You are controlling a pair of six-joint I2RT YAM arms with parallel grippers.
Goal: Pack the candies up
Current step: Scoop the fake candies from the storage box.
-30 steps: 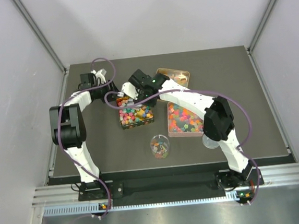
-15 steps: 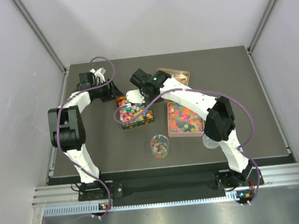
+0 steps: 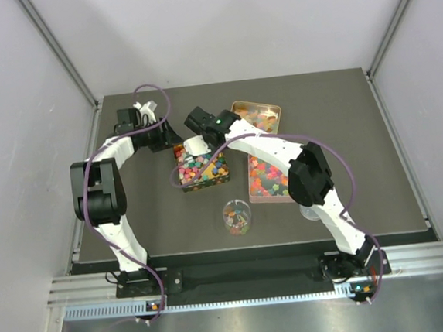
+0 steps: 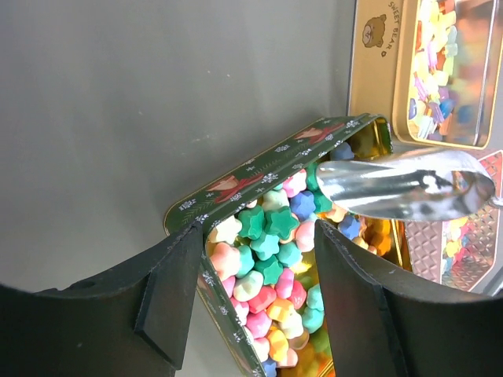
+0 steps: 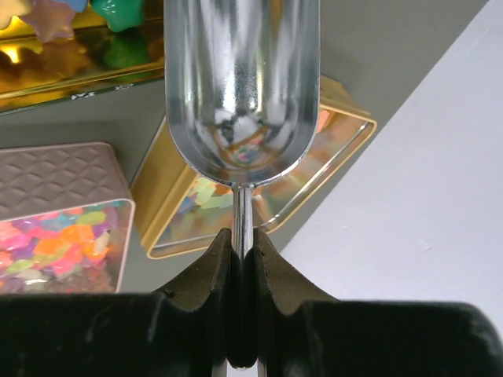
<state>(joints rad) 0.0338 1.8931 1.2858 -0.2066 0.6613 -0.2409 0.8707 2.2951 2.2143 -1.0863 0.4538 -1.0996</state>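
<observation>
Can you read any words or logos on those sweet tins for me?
"SWEET BEAR", next to a small bear face, on the rim of the gold tin.
No words I can read on the green tin, only snowflakes and little pictures.
No writing visible on the pink quilted tin, only its pattern.
Nothing else is legible in any view.

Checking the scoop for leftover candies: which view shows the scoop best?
Right wrist: the scoop is in the upper middle of the frame, bowl facing the camera, no candy visible inside. Left wrist shows it side-on over the green tin. Top external shows only a pale sliver.
</observation>
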